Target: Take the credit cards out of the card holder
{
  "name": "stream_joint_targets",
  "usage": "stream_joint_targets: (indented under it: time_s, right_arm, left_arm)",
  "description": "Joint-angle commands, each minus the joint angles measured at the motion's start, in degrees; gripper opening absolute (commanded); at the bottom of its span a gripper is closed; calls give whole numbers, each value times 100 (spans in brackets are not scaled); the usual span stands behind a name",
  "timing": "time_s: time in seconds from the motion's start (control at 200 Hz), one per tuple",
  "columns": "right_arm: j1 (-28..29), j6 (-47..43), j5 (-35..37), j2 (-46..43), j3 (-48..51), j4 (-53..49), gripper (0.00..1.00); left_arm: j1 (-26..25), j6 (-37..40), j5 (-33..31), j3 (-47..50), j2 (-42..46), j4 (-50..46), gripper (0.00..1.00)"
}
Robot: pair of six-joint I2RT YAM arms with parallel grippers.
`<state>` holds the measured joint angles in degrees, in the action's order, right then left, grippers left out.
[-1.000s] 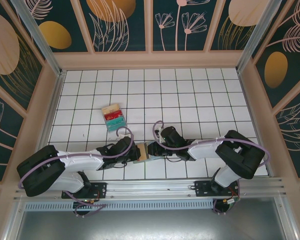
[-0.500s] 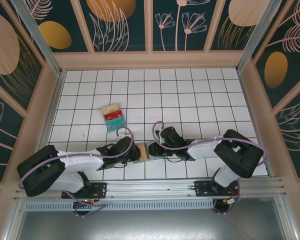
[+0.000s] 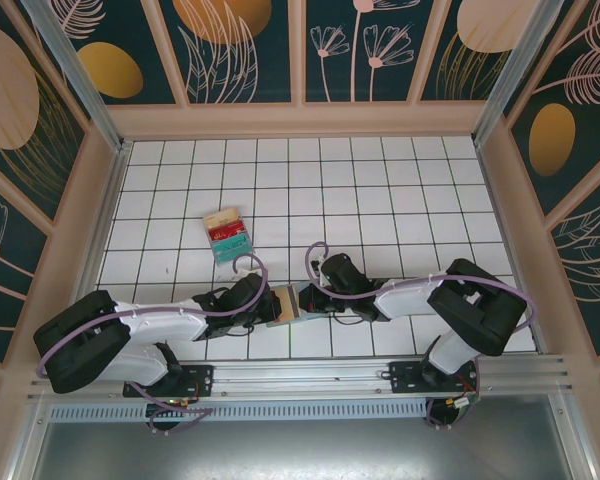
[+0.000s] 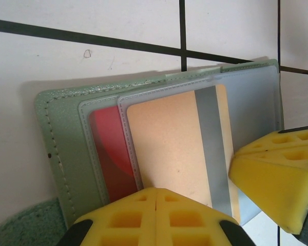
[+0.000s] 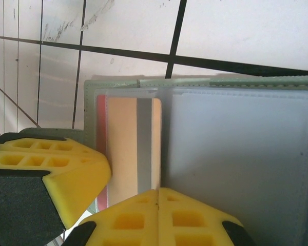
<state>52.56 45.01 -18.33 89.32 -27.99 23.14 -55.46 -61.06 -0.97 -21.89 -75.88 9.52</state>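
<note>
The grey-green card holder lies open on the white gridded table between my two grippers. In the left wrist view its green leaf holds a red card and a pale orange credit card with a grey stripe, partly out of the slit pocket. My left gripper is shut, its tips resting on the orange card's near end. My right gripper is shut too, with its tips at the edge of the orange card beside the grey inner leaf. Each gripper's yellow finger shows in the other's wrist view.
A stack of tan, red and teal cards lies on the table to the back left, about two tiles from the card holder. Patterned walls enclose the table, and a metal rail runs along the near edge.
My right gripper's fingers have closed and it has hardly moved. The left arm and the card holder have not moved.
</note>
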Motion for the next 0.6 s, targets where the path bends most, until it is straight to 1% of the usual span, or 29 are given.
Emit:
stream_joint_targets:
  time_s: [0.0, 0.195, 0.28, 0.405, 0.596]
  right_arm:
    - [-47, 34, -31, -50, 47, 48, 0]
    - [-93, 60, -39, -76, 101, 73, 0]
    - [-100, 67, -39, -81, 101, 72, 0]
    - [-97, 73, -92, -71, 101, 94, 0]
    - [-94, 76, -125, -48, 100, 108, 0]
  left_arm:
    - [-26, 68, -137, 113, 181, -485, 7]
    - [-23, 57, -232, 200, 536, -671, 7]
    - [-26, 49, -214, 193, 509, -655, 8]
    - [-20, 71, -83, 145, 455, -463, 10]
    - [-26, 172, -8, -16, 375, -374, 10]
